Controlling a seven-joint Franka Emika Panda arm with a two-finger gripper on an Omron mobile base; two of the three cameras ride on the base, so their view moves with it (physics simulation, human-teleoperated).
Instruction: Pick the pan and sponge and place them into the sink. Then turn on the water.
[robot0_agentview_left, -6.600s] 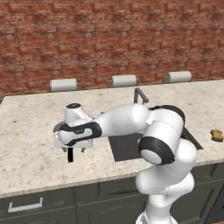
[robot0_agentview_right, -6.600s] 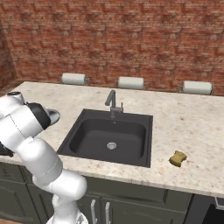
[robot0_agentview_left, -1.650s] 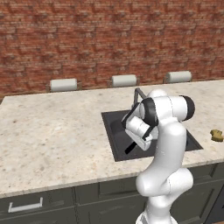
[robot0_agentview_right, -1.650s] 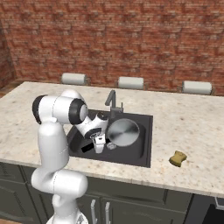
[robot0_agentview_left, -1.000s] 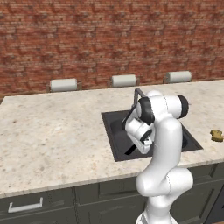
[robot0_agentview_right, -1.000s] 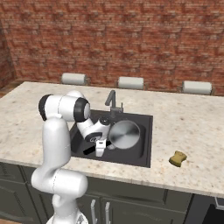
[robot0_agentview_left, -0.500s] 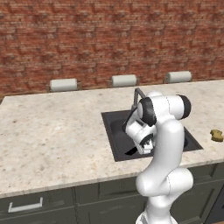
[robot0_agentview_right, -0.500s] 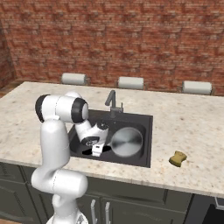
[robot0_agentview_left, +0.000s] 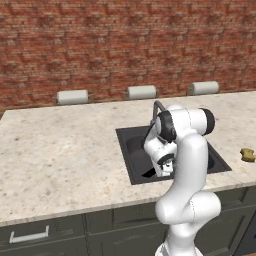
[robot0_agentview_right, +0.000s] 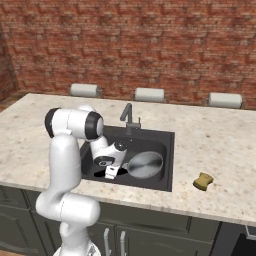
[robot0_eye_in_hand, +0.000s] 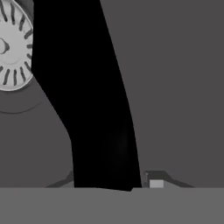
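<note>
- Lower left of the right base view: the white arm rises from the base and bends down into the sink (robot0_agentview_right: 167, 145), a black basin set in the speckled counter (robot0_agentview_right: 225, 140) at mid-frame.
- Just left of centre in that view, the gripper (robot0_agentview_right: 111, 172) hangs low inside the basin, at the black handle end of the pan (robot0_agentview_right: 145, 165).
- The pan is in the sink, its round grey bowl in the right half of the basin, its handle pointing left toward the gripper.
- Whether the jaws are clamped on the handle or standing apart from it cannot be told from these pictures.
- In the hand view, the drain (robot0_eye_in_hand: 13, 46) sits at the upper left, and the pan's handle (robot0_eye_in_hand: 87, 96) runs as a broad black bar from the top edge down to the bottom centre.
- Behind the basin, centre of the right base view, stands the grey faucet (robot0_agentview_right: 128, 117).
- Right of the sink, lower right of that view, the sponge (robot0_agentview_right: 203, 181) lies on the counter, well apart from the basin.
- In the left base view the sponge (robot0_agentview_left: 247, 154) is at the right edge.
</note>
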